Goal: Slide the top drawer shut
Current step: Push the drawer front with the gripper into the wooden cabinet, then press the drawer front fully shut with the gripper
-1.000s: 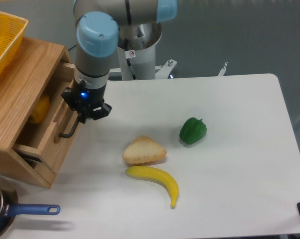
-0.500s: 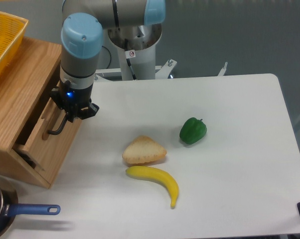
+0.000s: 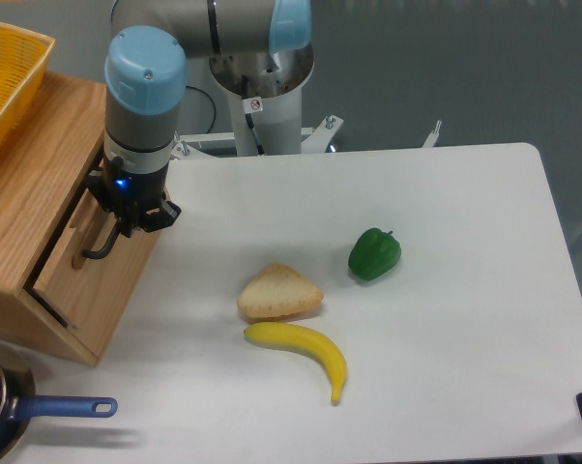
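The top drawer [image 3: 71, 253] is a light-oak panel with a black bar handle [image 3: 96, 249], set in the wooden cabinet [image 3: 35, 184] at the left. Its front sits nearly flush with the cabinet face, with only a thin dark gap along its edge. My gripper [image 3: 126, 223] points down at the upper end of the handle, its fingers closed around the bar. The drawer's inside is hidden.
A yellow basket [image 3: 6, 77] rests on the cabinet top. A pan with a blue handle [image 3: 64, 408] lies at the front left. Bread [image 3: 279, 293], a banana [image 3: 301, 353] and a green pepper [image 3: 374, 253] lie mid-table. The robot base [image 3: 272, 97] stands behind.
The gripper has moved left with the handle, and the drawer has slid into the cabinet. The yellow thing seen inside it a second ago is now hidden.
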`<action>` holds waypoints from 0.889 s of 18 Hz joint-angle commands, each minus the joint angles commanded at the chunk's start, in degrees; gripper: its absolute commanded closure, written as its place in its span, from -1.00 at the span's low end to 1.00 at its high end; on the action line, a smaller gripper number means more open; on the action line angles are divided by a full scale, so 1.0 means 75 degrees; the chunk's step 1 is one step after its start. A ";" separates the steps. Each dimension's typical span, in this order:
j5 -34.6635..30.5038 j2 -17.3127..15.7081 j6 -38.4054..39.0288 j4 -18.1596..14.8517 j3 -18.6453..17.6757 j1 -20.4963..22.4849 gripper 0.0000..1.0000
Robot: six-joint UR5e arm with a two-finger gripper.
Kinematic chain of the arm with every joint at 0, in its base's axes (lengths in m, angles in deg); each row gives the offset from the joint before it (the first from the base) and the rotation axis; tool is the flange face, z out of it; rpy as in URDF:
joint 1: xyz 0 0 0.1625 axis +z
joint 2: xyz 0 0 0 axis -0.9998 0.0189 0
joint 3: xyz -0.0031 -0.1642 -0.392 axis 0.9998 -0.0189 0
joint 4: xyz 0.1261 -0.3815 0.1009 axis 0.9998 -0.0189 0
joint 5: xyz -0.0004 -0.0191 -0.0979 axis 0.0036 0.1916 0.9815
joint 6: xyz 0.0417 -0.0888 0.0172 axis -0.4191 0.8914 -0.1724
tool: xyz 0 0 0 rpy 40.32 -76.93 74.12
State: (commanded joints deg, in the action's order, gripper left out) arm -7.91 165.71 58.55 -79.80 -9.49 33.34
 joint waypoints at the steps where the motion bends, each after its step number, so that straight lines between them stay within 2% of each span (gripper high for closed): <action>1: 0.0000 0.0012 0.0000 0.0000 0.0000 0.0000 0.71; 16: 0.0012 0.0152 -0.0012 0.0012 0.0047 -0.0234 0.71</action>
State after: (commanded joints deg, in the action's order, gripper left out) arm -7.82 166.85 58.46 -79.71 -9.14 31.58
